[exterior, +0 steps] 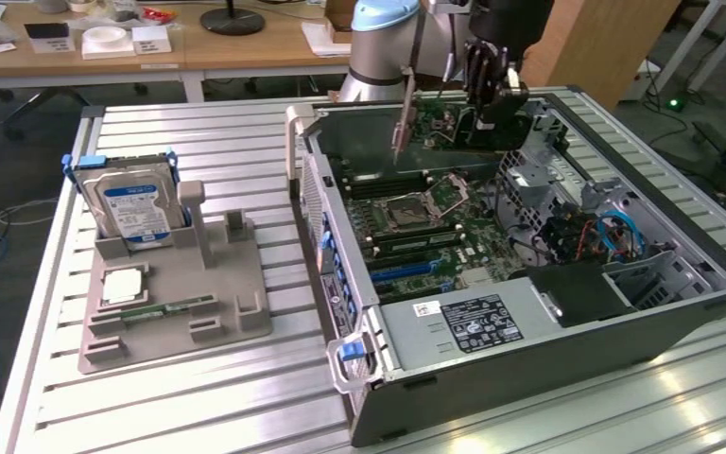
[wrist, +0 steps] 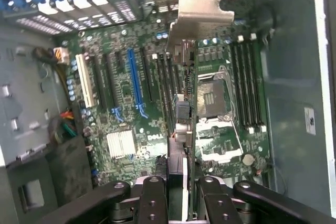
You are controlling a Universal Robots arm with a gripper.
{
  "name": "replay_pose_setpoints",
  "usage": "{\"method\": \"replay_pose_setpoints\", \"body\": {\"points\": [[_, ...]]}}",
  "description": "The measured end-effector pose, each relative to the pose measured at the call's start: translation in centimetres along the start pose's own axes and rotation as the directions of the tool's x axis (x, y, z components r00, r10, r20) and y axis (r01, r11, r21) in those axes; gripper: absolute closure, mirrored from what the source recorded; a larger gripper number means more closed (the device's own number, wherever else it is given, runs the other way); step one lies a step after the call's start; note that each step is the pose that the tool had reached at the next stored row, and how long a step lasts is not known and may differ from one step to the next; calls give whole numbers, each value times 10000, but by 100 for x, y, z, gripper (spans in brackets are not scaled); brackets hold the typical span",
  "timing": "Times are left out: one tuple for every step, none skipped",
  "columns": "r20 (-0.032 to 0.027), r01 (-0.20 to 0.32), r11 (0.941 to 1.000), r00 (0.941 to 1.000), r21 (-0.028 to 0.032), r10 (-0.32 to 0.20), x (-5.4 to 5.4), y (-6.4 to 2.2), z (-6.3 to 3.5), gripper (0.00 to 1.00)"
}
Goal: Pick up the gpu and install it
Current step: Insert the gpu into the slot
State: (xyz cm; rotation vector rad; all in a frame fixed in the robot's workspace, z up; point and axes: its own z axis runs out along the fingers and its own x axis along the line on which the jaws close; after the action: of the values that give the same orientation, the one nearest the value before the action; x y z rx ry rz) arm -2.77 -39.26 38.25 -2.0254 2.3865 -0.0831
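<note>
While a robot arm hangs over the far end of an open computer case [exterior: 533, 317] lying on its side on a slatted metal counter [exterior: 212, 397], its gripper [exterior: 487, 112] has a graphics card [exterior: 445, 128] clamped between its fingers. The gripper is closed only partway, to about the thickness of the card, with one finger pressed on each face.

The card is in the air, on edge, above the motherboard [exterior: 426, 232]. Its long silvery bracket points down towards the exterior view's left. Whether the lower edge has reached any slot cannot be told from that view.

From the wrist view, the gripper [wrist: 184, 195] looks straight down the thin edge of the graphics card [wrist: 188, 93]. The bracket is at the end farthest from the fingers [wrist: 152, 198]. Below it lies the motherboard [wrist: 126, 124], with a row of black slots, one blue slot [wrist: 135, 82] and one white slot [wrist: 85, 80]. The card lines up over the strip between the black slots and the processor socket [wrist: 212, 95].

Well apart from the case, towards the exterior view's left, a grey holder [exterior: 199, 293] rests on the counter. A hard drive [exterior: 129, 203] with a blue and white label stands upright in it. A narrow green memory stick [exterior: 167, 307] stands on its long edge in one of its slots.
</note>
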Motion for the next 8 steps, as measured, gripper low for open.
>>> {"method": "replay_pose_setpoints", "body": {"points": [[-7, 164, 9999, 9999, 7, -164, 0, 0, 1, 73], [-14, 329, 9995, 9995, 14, -329, 0, 0, 1, 73], [-22, 503, 9987, 9987, 21, -503, 0, 0, 1, 73], [-29, 667, 9978, 9978, 27, -667, 0, 0, 1, 73], [-37, 831, 9965, 9965, 33, -831, 0, 0, 2, 73], [-45, 994, 9950, 9950, 39, -994, 0, 0, 2, 73], [-51, 1158, 9933, 9933, 45, -1158, 0, 0, 3, 73], [-59, 1336, 9910, 9910, 51, -1336, 0, 0, 3, 73]]}}
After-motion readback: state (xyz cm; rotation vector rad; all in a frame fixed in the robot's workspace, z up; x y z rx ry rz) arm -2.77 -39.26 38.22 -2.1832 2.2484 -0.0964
